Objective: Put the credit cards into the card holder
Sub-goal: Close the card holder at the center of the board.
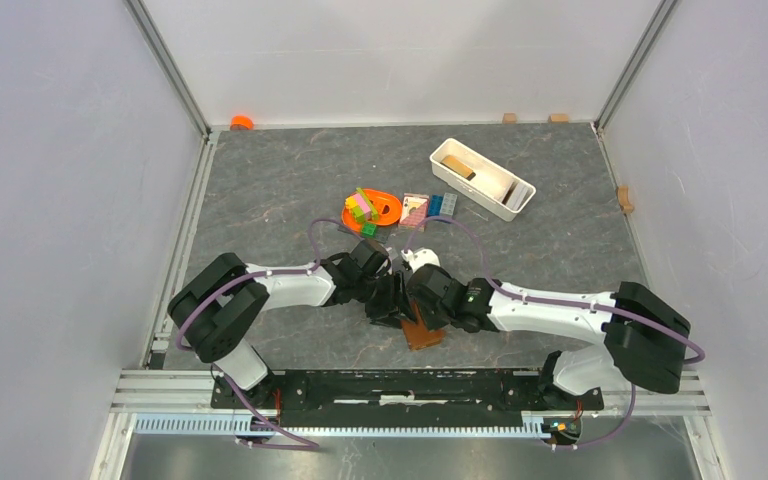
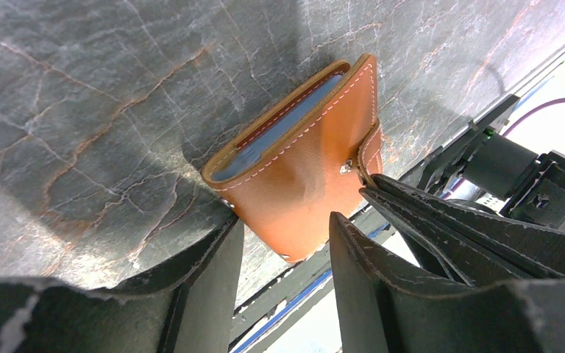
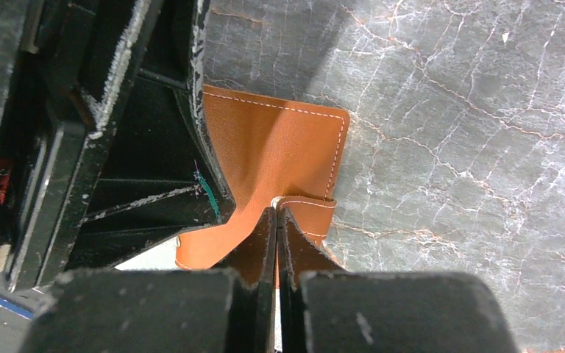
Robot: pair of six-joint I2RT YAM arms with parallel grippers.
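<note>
The card holder [image 1: 423, 333] [image 2: 301, 169] [image 3: 279, 147] is a brown leather wallet, folded nearly flat near the table's front edge. A light blue credit card [image 2: 279, 129] shows inside its open side. My right gripper [image 3: 276, 213] [image 1: 416, 302] is shut on the wallet's small snap strap [image 3: 310, 213]. My left gripper [image 2: 283, 217] [image 1: 390, 297] stands open, one finger on each side of the wallet's near corner. Whether its fingers [image 2: 224, 250] touch the leather I cannot tell. No other credit cards are in view.
At the back right, a white tray [image 1: 505, 205] holds a tan block [image 1: 457, 165]. An orange dish [image 1: 388, 207] with coloured bricks, a pink patterned block [image 1: 414, 208] and blue bricks [image 1: 442, 205] lie behind the arms. The front rail [image 1: 390, 385] runs just below the wallet.
</note>
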